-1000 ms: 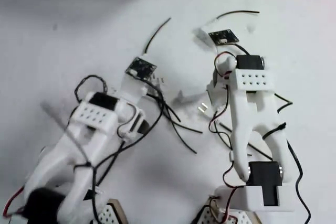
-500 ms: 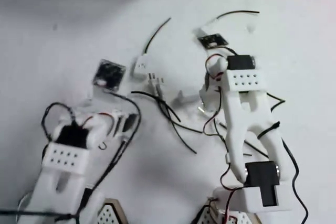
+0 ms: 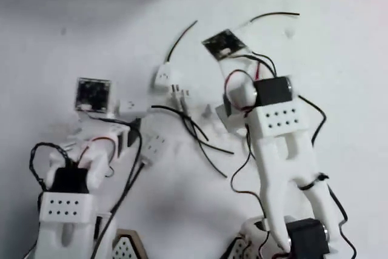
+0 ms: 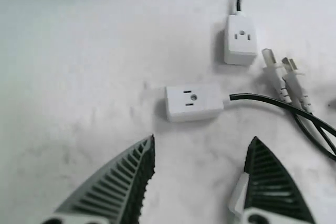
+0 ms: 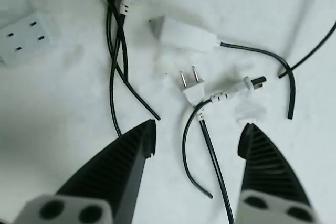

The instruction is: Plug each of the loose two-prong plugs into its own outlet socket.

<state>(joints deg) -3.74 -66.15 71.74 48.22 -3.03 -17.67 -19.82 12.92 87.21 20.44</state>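
Observation:
A white socket [image 4: 193, 102] on a black cable lies just ahead of my open left gripper [image 4: 203, 140], apart from it. Farther on are a second socket [image 4: 240, 39] and two loose plugs [image 4: 283, 77] lying side by side. From above, the near socket [image 3: 133, 108], far socket [image 3: 165, 76] and plugs [image 3: 179, 94] sit mid-table, with the left gripper [image 3: 126, 127] below them. My right gripper [image 5: 199, 125] stands open over a small two-prong plug [image 5: 191, 85]; a white adapter [image 5: 184, 35] lies beyond it. The right gripper [image 3: 223, 110] is right of centre.
A white double socket [image 5: 21, 38], also [image 3: 154, 147], lies between the arms. Tangled black cables [image 3: 200, 137] cross the middle of the table. A short loose wire [image 3: 276, 15] lies at the back. The far left of the white table [image 3: 48, 40] is free.
The left arm has drawn back toward the lower left, away from the sockets, leaving the near socket on the table. The right arm has swung left and its wrist has turned.

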